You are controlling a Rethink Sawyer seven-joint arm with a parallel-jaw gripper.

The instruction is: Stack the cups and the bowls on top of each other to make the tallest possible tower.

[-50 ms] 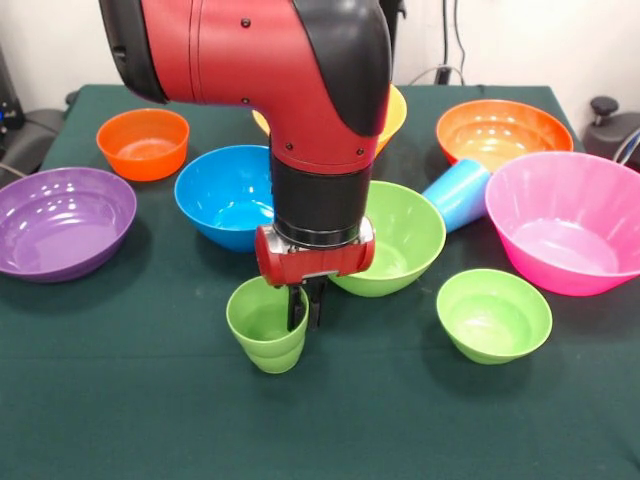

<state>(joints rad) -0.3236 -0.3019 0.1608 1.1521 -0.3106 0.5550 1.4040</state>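
Note:
A lime green cup (262,325) stands upright near the table's front. My gripper (304,308) comes straight down on the cup's right rim, one finger inside and one outside, shut on the wall. A light blue cup (458,193) lies on its side between a green bowl (405,235) and a pink bowl (570,220). A small green bowl (493,313) sits front right. A blue bowl (225,195), a purple bowl (62,220) and a small orange bowl (143,143) stand to the left. A wider orange bowl (503,133) is at the back right. My arm hides most of a yellow-orange bowl (395,115).
All of it rests on a dark green tablecloth (150,420). The bulky red and black arm (270,60) hangs over the table's middle. Dark equipment (612,130) stands off the back right corner, and cables hang on the wall behind.

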